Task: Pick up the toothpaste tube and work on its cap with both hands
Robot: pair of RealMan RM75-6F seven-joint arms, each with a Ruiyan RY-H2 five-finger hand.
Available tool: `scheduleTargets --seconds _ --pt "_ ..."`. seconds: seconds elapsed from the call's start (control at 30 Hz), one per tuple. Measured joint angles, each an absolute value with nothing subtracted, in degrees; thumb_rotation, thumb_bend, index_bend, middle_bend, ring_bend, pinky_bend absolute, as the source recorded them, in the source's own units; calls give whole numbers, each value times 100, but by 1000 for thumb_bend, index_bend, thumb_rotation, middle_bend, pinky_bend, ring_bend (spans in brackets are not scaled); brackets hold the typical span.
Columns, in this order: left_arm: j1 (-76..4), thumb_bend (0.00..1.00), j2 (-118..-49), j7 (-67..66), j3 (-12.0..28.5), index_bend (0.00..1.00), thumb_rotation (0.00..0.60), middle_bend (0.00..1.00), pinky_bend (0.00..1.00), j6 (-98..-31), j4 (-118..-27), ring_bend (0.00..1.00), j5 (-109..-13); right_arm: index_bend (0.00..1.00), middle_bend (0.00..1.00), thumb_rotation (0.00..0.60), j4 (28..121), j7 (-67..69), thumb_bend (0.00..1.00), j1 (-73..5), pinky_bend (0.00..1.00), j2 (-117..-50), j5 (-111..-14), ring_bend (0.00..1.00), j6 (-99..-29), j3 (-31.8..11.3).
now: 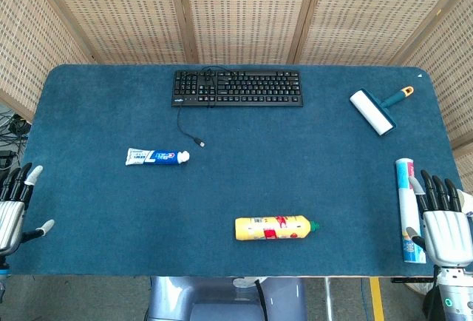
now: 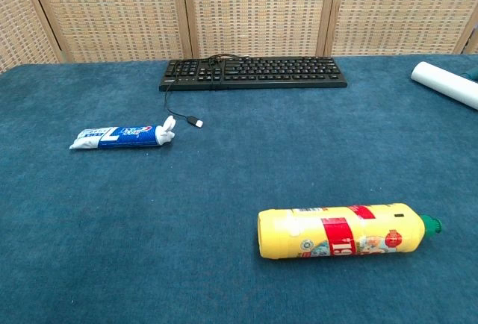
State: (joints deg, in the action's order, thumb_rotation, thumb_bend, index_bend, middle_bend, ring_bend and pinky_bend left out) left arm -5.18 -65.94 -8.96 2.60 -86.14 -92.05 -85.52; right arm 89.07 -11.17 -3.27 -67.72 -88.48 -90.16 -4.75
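At table's edges, both hands open.

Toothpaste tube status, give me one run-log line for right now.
phase: pre-grasp | toothpaste tube: flat on table, cap toward right, untouched | left hand: open, table's left edge | right hand: open, table's right edge

Looks like a staged test room or lab setup, not anyone's home. One big table with a dark blue felt top is boxed in by woven wicker folding screens in wooden frames from 9 round to 3 o'clock. Loose cables on the floor at 9 o'clock, grey floor with a yellow tape strip near 5 o'clock.
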Motion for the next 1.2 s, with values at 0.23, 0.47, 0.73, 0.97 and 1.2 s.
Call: scheduleTargets --seconds 0.23,0.47,0.73,0.97,1.2 --pt "-515 0 -6604 -918 246 0 600 0 0 -8607 -9202 0 -8561 0 0 574 8935 -1096 0 -323 0 -6742 -8842 0 -9006 -472" --pt "-669 0 -6643 -930 276 0 600 0 0 -8326 -9153 0 -8509 0 0 592 8982 -1091 0 -325 0 -6720 -8758 0 -8987 -511" --pt "-1536 0 -6785 -801 677 0 600 0 0 -7351 -8738 0 -8381 0 0 600 9031 -1079 0 -343 0 -6667 -8523 0 -8915 -628" --pt "-2711 0 -7233 -381 1005 0 600 0 0 -5800 -7591 0 -8212 0 0 600 9013 -1135 0 -357 0 -6678 -8302 0 -8853 -714" --pt "-3841 39 -8113 653 1101 31 600 13 55 -4400 -5846 98 -8157 0 0 600 8982 -1189 0 -347 0 -6681 -8145 0 -8843 -779"
